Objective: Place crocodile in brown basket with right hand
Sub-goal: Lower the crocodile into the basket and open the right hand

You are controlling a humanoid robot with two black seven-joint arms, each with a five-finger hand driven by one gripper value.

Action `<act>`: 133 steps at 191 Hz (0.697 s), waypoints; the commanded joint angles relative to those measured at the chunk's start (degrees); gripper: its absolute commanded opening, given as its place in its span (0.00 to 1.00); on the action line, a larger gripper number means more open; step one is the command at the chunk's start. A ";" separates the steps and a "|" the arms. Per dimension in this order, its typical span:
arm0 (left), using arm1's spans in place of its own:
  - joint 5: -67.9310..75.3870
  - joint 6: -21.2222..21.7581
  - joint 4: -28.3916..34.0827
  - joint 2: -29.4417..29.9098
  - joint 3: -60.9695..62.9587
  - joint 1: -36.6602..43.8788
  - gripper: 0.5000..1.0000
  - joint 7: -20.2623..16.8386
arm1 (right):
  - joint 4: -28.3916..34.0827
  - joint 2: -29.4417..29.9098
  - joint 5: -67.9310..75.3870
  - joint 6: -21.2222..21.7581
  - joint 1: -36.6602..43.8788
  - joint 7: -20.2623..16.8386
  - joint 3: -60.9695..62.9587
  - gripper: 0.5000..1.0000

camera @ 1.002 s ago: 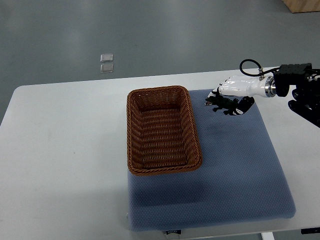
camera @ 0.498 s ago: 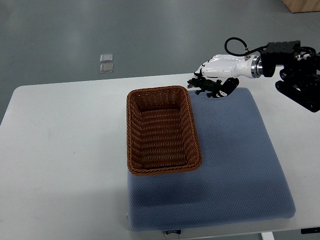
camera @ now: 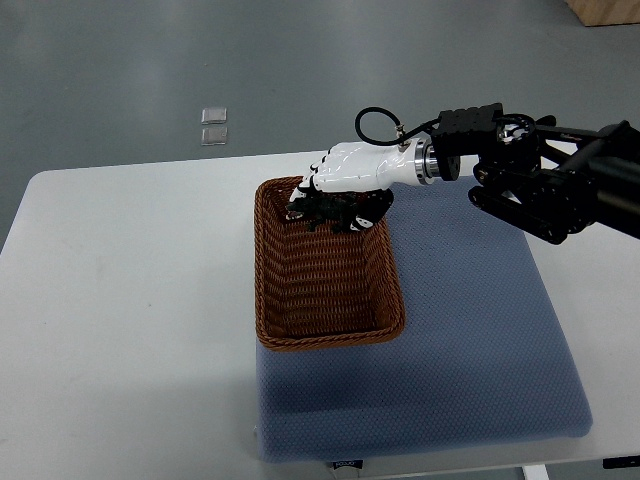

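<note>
Because the small dark toy crocodile (camera: 322, 209) seems light and stiff, my white right hand (camera: 348, 172) curls round its middle above the brown wicker basket (camera: 330, 338).

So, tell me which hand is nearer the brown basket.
Right. The right hand is over the far end of the brown basket, gripping the crocodile just above its rim. The left hand is out of view, so it can't be placed.

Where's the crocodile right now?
In the top view, the crocodile is grasped by the right hand, just over the far end of the brown basket, above picture centre.
</note>
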 commanded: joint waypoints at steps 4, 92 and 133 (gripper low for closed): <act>-0.02 0.05 0.00 0.00 0.00 0.00 1.00 -0.07 | 0.01 1.48 -0.09 -0.35 -1.76 0.00 -0.06 0.38; -0.02 0.05 0.00 0.00 0.00 0.00 1.00 0.02 | -0.08 3.41 0.52 -3.25 -5.28 0.00 1.17 0.86; 0.07 0.05 0.00 0.00 0.00 0.00 1.00 0.02 | -0.17 2.89 8.52 2.03 -5.19 0.00 7.94 0.86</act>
